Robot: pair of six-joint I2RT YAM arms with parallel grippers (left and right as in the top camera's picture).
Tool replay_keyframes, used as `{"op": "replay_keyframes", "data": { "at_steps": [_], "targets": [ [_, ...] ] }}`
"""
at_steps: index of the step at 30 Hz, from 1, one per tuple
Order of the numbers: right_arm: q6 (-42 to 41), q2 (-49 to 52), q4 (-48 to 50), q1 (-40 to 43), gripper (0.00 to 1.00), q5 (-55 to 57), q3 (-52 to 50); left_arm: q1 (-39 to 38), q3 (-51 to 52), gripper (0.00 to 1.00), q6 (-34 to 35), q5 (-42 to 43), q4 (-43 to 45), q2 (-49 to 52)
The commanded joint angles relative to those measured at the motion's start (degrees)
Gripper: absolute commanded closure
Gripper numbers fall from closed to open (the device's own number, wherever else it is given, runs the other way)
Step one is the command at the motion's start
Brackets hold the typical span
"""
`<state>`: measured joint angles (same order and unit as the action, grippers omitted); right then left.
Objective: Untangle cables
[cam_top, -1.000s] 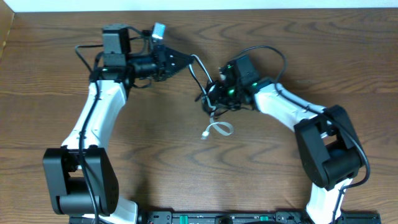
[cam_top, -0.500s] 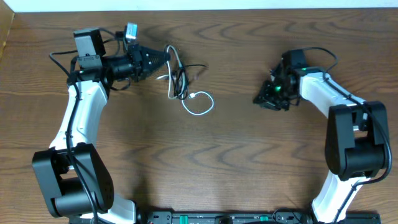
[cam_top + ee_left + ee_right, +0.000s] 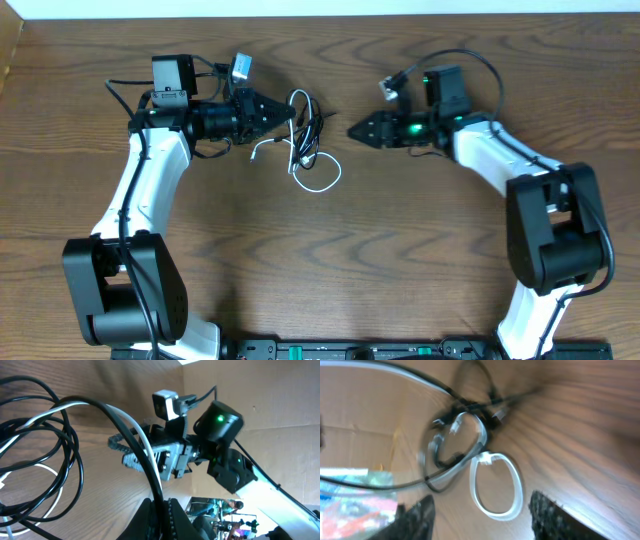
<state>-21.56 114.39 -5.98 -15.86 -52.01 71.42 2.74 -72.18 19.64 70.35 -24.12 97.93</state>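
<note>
At the left, the left arm (image 3: 150, 190) reaches over the brown wooden table (image 3: 400, 270) toward the middle, and the left end effector (image 3: 288, 118) is pressed together on the cables (image 3: 303, 135). In the left wrist view, 1 black strand and 1 white strand run side by side down between its fingers (image 3: 147, 515) at the bottom edge and are pinched there. The rest of the cables hang in the air just right of those fingertips, over the upper middle of the surface. They form a loose tangle of thin black loops crossing one another, with a white cord threaded through them. A short white end (image 3: 262, 148) sticks out to the left, below the end effector, and a white loop (image 3: 320, 178) hangs open as an oval on the near side of the bundle. Right of the tangle and apart from it, the right end effector (image 3: 358, 130) points toward the bundle with its 2 fingers spread and nothing between them. The right wrist view is blurred, but its dark fingertips (image 3: 415, 517) stand wide at the bottom corners, with the tangle and white oval hanging ahead above the wood, untouched. Behind it, the right arm (image 3: 490, 160) bends back toward the right edge
</note>
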Motion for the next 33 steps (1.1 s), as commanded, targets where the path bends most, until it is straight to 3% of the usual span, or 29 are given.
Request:
{"op": "replay_keyframes", "data": {
  "at_steps": [1, 7, 15, 21, 24, 33],
  "targets": [
    [-11.2, 0.5, 2.5, -4.7, 0.39, 4.9, 0.1, 0.1, -0.8, 0.93, -1.2, 1.2, -0.3, -0.7],
    [-17.6, 1.1, 5.2, -12.6, 0.41, 18.4, 0.1, 0.1, -0.8, 0.93, -1.2, 1.2, -0.5, -0.7],
    [-18.7, 1.2, 6.9, -17.4, 0.60, 29.2, 0.1, 0.1, -0.8, 0.93, -1.2, 1.2, -0.5, -0.7],
    [-18.1, 1.3, 5.6, -18.4, 0.67, 33.6, 0.1, 0.1, -0.8, 0.92, -1.2, 1.2, -0.5, -0.7],
    [-17.8, 1.9, 3.6, -18.3, 0.98, 33.7, 0.1, 0.1, -0.8, 0.92, -1.2, 1.2, -0.8, -0.7],
    [-7.8, -3.8, -5.8, -12.2, 0.99, 26.5, 0.1, 0.5, -0.8, 0.93, -2.3, -2.8, -2.5, -0.7]
  ]
}}
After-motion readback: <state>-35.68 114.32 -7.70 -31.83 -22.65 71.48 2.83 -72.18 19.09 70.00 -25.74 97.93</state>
